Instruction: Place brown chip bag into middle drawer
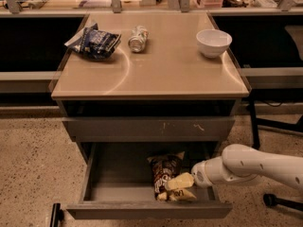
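The brown chip bag (165,170) lies in the open middle drawer (118,178), right of its centre, with its yellow-tan band towards the drawer's front panel. My gripper (180,181) reaches in from the right on the white arm (251,163) and sits over the lower right part of the bag, touching it. The part of the bag under the gripper is hidden.
Above the open drawer is a shut grey drawer front with white scratch marks (149,126). On the tan cabinet top (161,65) lie a dark blue snack bag (92,41), a tipped can (138,38) and a white bowl (213,42). A chair base (277,200) stands at right.
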Controlling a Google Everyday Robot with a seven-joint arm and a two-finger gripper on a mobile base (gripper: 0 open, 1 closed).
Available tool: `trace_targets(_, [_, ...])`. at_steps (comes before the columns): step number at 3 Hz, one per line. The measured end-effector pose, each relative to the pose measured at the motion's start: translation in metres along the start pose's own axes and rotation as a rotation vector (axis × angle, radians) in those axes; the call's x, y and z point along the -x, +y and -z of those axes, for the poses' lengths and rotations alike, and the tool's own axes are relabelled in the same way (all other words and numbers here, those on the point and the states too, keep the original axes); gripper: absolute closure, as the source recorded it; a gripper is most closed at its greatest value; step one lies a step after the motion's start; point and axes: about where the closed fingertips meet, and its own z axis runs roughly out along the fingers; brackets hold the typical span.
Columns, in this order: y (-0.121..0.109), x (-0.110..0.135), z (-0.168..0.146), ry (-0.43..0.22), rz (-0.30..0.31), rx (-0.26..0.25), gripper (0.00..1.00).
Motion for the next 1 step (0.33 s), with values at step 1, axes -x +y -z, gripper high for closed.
trace_targets(1, [0.0000, 0.0000, 0.0000, 0.000, 0.000, 0.000, 0.00])
